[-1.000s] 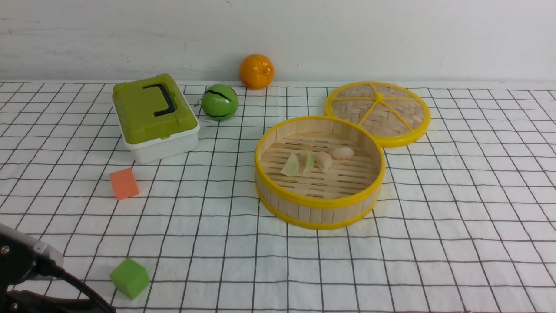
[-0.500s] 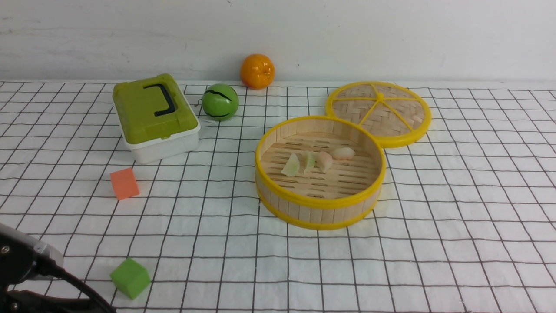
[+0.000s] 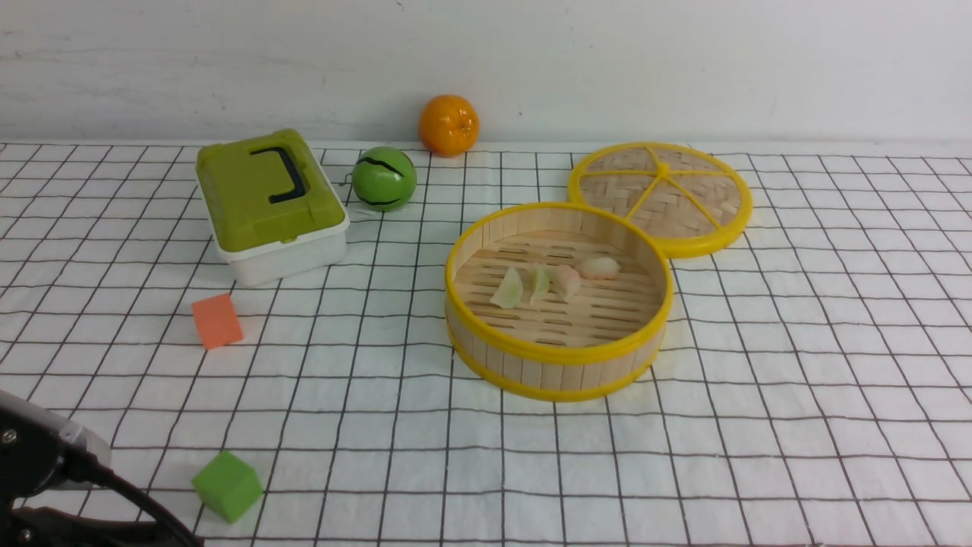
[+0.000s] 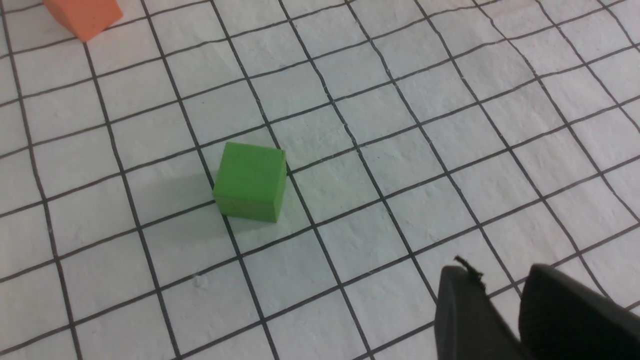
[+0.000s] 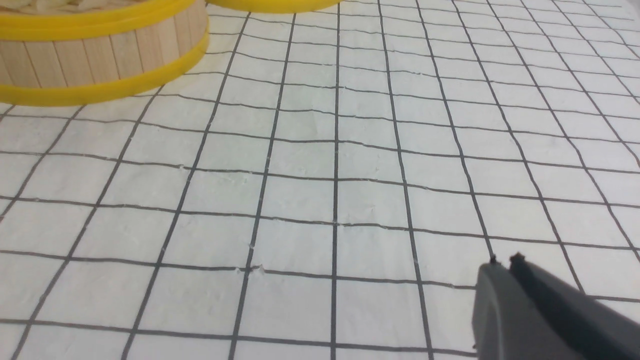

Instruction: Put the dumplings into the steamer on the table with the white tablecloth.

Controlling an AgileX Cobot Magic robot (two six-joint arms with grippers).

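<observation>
The steamer [image 3: 558,357], a round bamboo basket with yellow rims, stands at mid-table on the white tablecloth [image 3: 797,365]. Inside it, in a row on the slotted floor, lie the dumplings: two pale green [image 3: 509,289] [image 3: 539,282] and two pale pink [image 3: 566,281] [image 3: 600,267]. My left gripper [image 4: 497,272] hovers over bare cloth near the table's front left, open by a narrow gap with nothing in it. My right gripper [image 5: 505,261] is shut and empty over bare cloth, with the steamer [image 5: 100,55] some squares ahead of it. Only part of the left arm [image 3: 45,471] shows in the front view.
The woven lid [image 3: 661,194] lies flat behind the steamer, touching it. A green-lidded box [image 3: 269,201], a green ball [image 3: 384,178] and an orange [image 3: 449,124] sit at the back left. An orange cube [image 3: 216,320] and a green cube [image 3: 227,486] lie front left.
</observation>
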